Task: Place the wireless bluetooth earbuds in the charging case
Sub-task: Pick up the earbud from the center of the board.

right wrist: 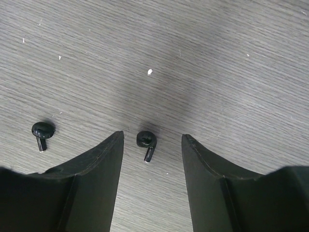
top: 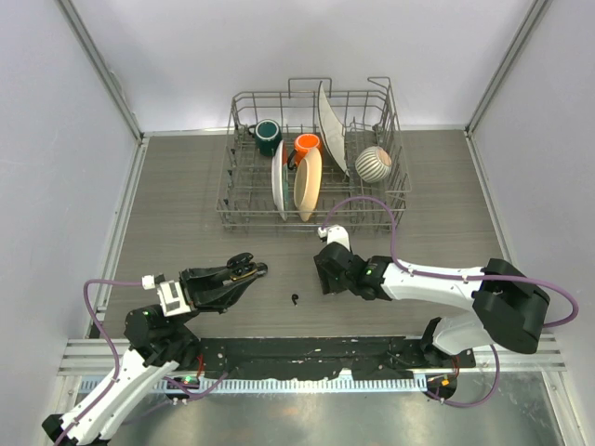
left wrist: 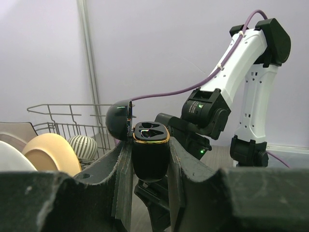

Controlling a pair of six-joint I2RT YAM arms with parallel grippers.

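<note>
Top external: the left gripper (top: 242,272) is recorded at 9 o'clock of the table (top: 186,186) centre, the right gripper (top: 325,271) at 3 o'clock, and one earbud (top: 296,299) on the wood between them. The dish rack (top: 244,200) is noted at 12 o'clock.

Left wrist: the charging case (left wrist: 150,147) is clamped upright between both fingers, lid open.

Right wrist: the fingers are held apart. An earbud (right wrist: 146,142) is seen lying untouched between them, and another earbud (right wrist: 42,131) at 9 o'clock.

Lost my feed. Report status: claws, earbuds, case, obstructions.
Left claw shut on open case, slots empty. Right claw open, straddling one earbud on table. Second earbud loose beside. Nothing in the way.
</note>
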